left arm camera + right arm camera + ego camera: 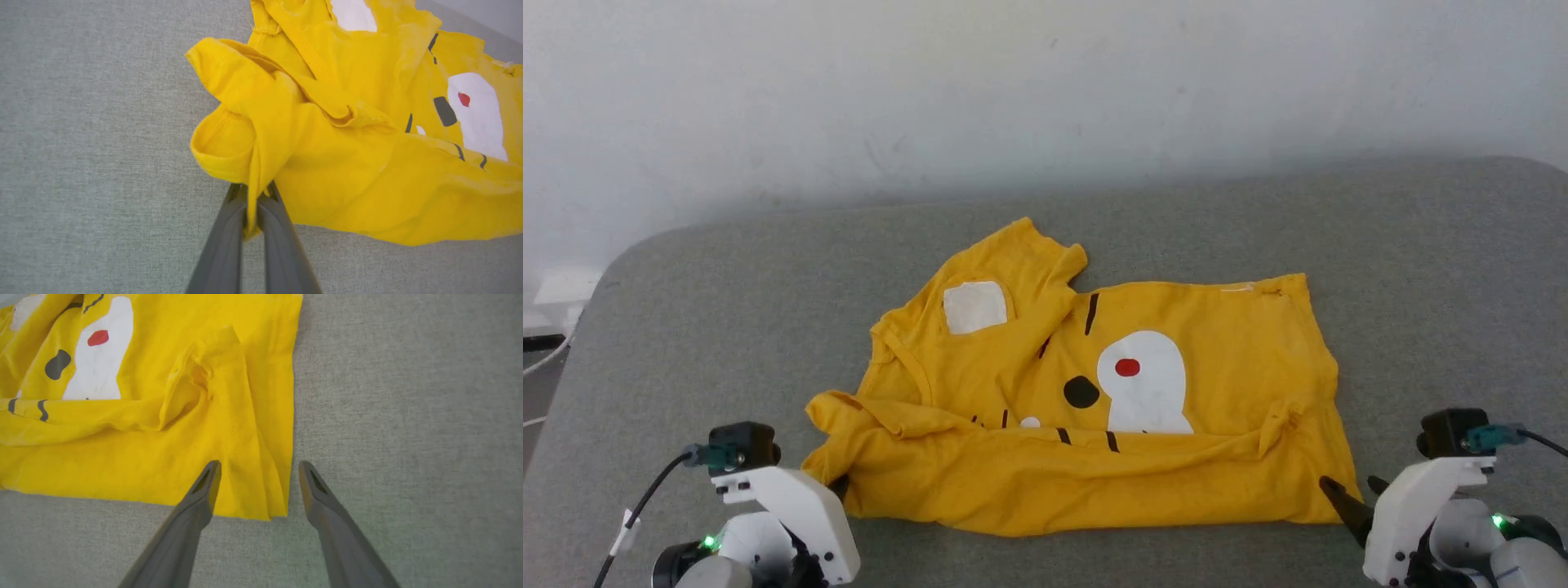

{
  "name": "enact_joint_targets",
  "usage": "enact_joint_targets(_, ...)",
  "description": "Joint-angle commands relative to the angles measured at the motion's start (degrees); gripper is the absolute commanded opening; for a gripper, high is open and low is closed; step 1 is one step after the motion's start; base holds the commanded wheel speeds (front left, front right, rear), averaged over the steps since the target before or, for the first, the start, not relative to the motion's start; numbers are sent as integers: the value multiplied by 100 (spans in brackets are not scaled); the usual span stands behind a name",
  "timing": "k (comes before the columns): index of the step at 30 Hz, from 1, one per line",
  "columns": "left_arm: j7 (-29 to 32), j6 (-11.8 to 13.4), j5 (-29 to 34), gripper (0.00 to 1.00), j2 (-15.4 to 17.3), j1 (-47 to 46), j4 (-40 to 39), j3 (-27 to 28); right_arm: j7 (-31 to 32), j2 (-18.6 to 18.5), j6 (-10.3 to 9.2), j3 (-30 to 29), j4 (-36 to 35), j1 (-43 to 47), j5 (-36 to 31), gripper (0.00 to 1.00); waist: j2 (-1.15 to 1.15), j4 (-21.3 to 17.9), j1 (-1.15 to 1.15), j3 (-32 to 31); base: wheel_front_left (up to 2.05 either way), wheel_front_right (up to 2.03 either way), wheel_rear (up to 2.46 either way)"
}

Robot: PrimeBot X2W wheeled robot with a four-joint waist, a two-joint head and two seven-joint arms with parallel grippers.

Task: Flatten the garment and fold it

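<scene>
— Looks like what?
— Bright yellow T-shirt cloth, the garment [1094, 474], printed with a cartoon face: white muzzle [1143, 384], red dot [1127, 367], black stripes [1091, 314]. Also a white label patch [974, 306] at the far left. Rumpled, not flat, with the near band folded up over the lower part of the face.

— Lying where?
— About midway across the grey table [686, 327], close in front of both pincers, with a pale wall [1045, 82] beyond.

— Room around the edges?
— Plenty of bare grey to the left, to the right and on the far side. Less on the near side. Straight, clean edge on the right. At the near left, a bunched sleeve [827, 412]; at the far side, a far sleeve [1037, 253] poking out.

— Pointing which way?
— Long axis left to right. Neck end and label to the left, straight hem to the right.

— And the left pincer [255, 188]?
— Clamped tight on a fold of the garment at its near left corner, just beside the bunched sleeve.

— The right pincer [259, 463]?
— Spread wide, gripping nothing, straddling the near right corner: one finger over yellow cloth, the other over bare table just off the edge.
</scene>
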Motion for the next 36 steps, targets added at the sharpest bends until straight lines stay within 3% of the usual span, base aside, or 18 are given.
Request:
enact_joint_targets(1,-30,42,45,0,27,53,-82,8,28,-6,-11,47,122,-158,40,100,0,75,-1,91,0,0,0)
enact_joint_targets(6,24,154,80,0,52,83,-426,-6,475,1,-11,531,993,-615,297,100,0,149,-1,210,0,0,0)
enact_joint_targets(7,33,171,84,0,54,97,-470,-12,625,10,-11,627,1157,-663,372,76,0,161,-1,222,0,0,0)
enact_joint_targets(9,46,199,81,0,53,131,-541,-19,967,35,-11,807,1444,-721,540,0,0,179,-1,237,0,0,0)
enact_joint_targets(15,77,255,24,0,73,285,-639,4,1071,-54,-11,1190,1579,-868,911,0,0,171,-1,168,0,0,0)
enact_joint_targets(25,-43,367,21,0,314,842,-1114,163,81,-545,-11,1555,726,-846,773,0,0,173,-1,-399,0,0,0)
enact_joint_targets(31,62,615,-1,0,465,1530,-1587,269,51,-716,-11,1302,-41,-109,606,0,0,201,-1,-642,0,0,0)
enact_joint_targets(36,184,755,-157,0,439,2023,-1627,320,192,-622,-11,879,-514,656,458,0,0,149,-1,-647,0,0,0)
